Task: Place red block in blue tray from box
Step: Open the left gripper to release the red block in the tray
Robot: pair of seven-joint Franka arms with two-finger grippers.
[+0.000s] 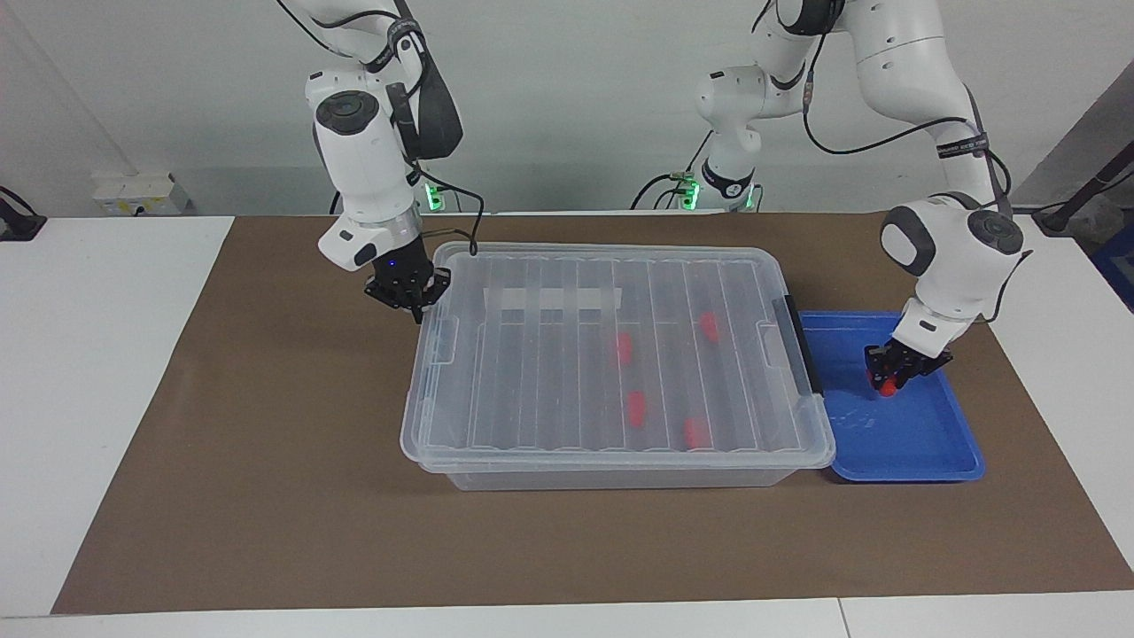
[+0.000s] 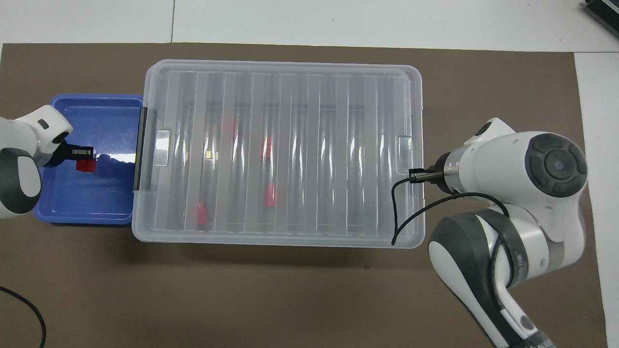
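— Where is the red block [image 1: 886,386] at this moment?

— Inside the blue tray [image 1: 921,443], clamped between the fingers of the left gripper [image 1: 890,377]. The gripper is low in the tray, over the part nearer to the robots, and the block looks to be at the tray floor, though I cannot tell whether it actually touches. From overhead the same block [image 2: 86,166] sits at the gripper's [image 2: 83,159] tip, over the middle of the tray [image 2: 72,215].

— And the box [image 1: 611,474]?

— It lies on the brown mat [image 1: 266,496] that covers the surface, just beside the tray, with its dark clip handle [image 1: 797,346] at the tray's end. The ribbed clear lid [image 1: 532,390] is on it. Through the lid four more red blocks show (blurred by the ribs): one [image 1: 708,325] nearest the robots, one [image 1: 624,348] beside it toward the right arm's end, one [image 1: 635,407] farther out, and one [image 1: 695,431] farthest from the robots.

— What is the right gripper [image 1: 409,297] doing?

— It is at the lid's short edge at the right arm's end, near the middle, right at the rim. Its fingers are together; they point down. In the overhead view the gripper's fingers stick out from the arm's wrist [image 2: 532,169], with a black cable [image 2: 411,203] looping over the lid's edge.

— Does the tray hold anything else?

— Only the block in the left gripper shows in it.
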